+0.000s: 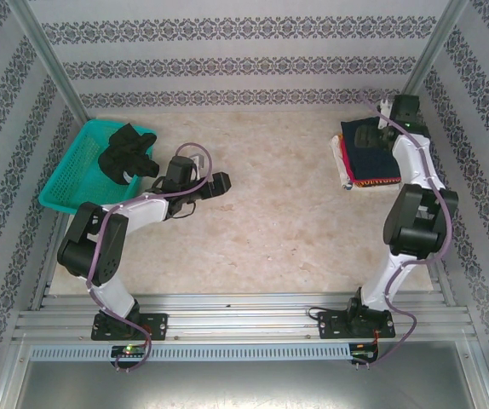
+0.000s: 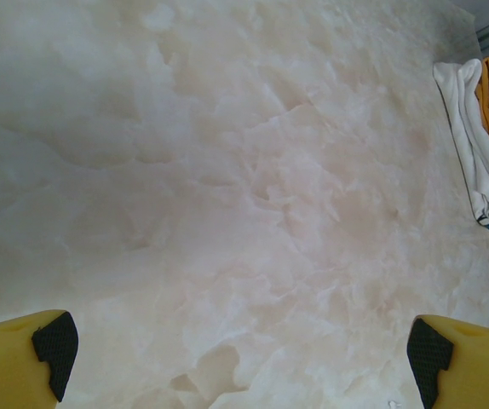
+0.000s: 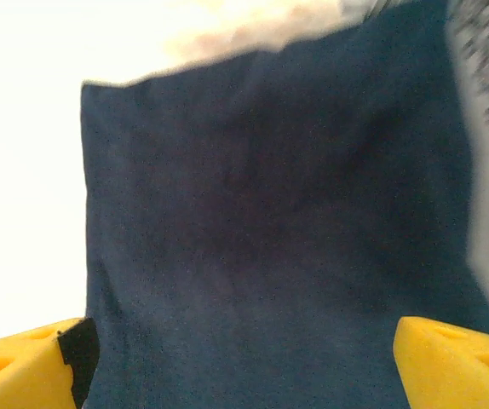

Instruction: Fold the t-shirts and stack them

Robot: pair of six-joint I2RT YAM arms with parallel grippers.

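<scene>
folded navy t-shirt (image 1: 371,146) tops the stack (image 1: 374,181); black t-shirt (image 1: 127,152) crumpled in basket (image 1: 64,183).

walls (image 1: 244,51): white — floral bands | table (image 1: 287,221): pale marble-look | light: even

top external: mounted high beyond the near edge of the table (image 1: 261,230), aimed steeply down; whole surface covered | left wrist: carried low over bare table, faced toward the folded stack (image 2: 483,128) at frame right; stack shared with top external | right wrist: held close above the navy t-shirt (image 3: 270,256) topping that stack; picture blurred
</scene>
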